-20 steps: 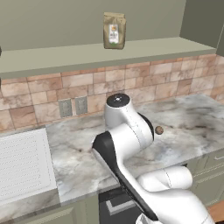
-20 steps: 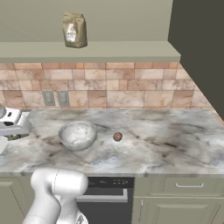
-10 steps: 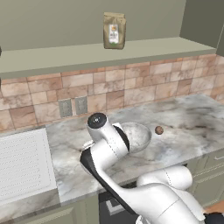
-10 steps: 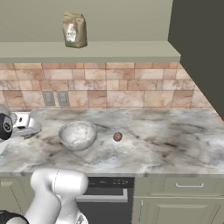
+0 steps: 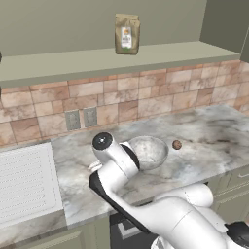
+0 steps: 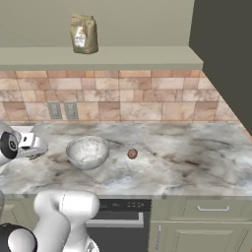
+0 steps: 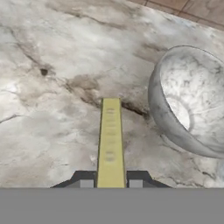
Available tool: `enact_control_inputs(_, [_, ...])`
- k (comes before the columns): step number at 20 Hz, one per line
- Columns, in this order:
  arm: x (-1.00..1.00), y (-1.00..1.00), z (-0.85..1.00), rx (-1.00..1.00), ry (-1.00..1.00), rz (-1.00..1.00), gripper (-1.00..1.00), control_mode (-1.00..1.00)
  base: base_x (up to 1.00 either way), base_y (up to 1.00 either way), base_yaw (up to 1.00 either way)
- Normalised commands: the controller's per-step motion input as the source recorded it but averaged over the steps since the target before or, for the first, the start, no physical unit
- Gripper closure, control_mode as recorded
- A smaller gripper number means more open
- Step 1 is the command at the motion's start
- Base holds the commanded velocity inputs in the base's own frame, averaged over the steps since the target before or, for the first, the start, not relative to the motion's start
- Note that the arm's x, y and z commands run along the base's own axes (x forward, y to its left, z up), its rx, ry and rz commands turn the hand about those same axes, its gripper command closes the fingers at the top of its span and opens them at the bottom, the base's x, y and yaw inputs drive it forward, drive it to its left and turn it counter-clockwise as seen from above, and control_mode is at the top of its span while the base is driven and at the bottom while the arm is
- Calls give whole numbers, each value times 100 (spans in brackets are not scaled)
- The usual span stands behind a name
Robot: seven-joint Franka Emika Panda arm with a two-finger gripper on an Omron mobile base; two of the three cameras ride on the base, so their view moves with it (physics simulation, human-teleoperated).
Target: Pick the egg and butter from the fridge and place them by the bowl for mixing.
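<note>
My gripper (image 7: pixel 110 183) is shut on the butter (image 7: pixel 110 140), a thin pale-yellow stick pointing forward from between the dark fingertips (image 7: pixel 86 180). It hangs low over the marble counter, just left of the speckled grey bowl (image 7: pixel 192 105). The right base view shows my hand (image 6: pixel 33 145) left of the bowl (image 6: pixel 87 151). The small brown egg (image 6: pixel 132 154) lies on the counter right of the bowl, close to it. In the left base view the egg (image 5: pixel 177 144) sits beside the bowl (image 5: pixel 148 151), and my arm hides the hand.
The dark side of an overhead cabinet hangs at the far right. A white ribbed drainboard (image 5: pixel 24 180) lies on the counter's left end. A paper bag (image 6: pixel 83 33) stands on the shelf above the tiled backsplash. Bare marble (image 6: pixel 197 157) stretches right of the egg.
The arm has shifted only a little and kept the hand at the bowl's left side. Bowl and egg have stayed where they were.
</note>
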Motion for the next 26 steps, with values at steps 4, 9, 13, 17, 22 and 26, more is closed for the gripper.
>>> enact_control_inputs(4, [29, 0, -32, 0, 0, 0, 100, -100, 0, 0, 0])
enact_control_inputs(9, [40, 0, -27, 0, 0, 0, 100, -100, 0, 0, 0])
enact_control_inputs(13, [46, 0, -26, 0, 0, 0, 100, -100, 0, 0, 0])
enact_control_inputs(17, [38, 0, -31, 0, 0, 0, 100, -100, 0, 0, 0])
enact_control_inputs(22, [28, 0, -29, 0, 0, 0, 100, -100, 0, 0, 0])
enact_control_inputs(26, [17, 0, -22, -3, 0, 0, -100, -100, 0, 0, 0])
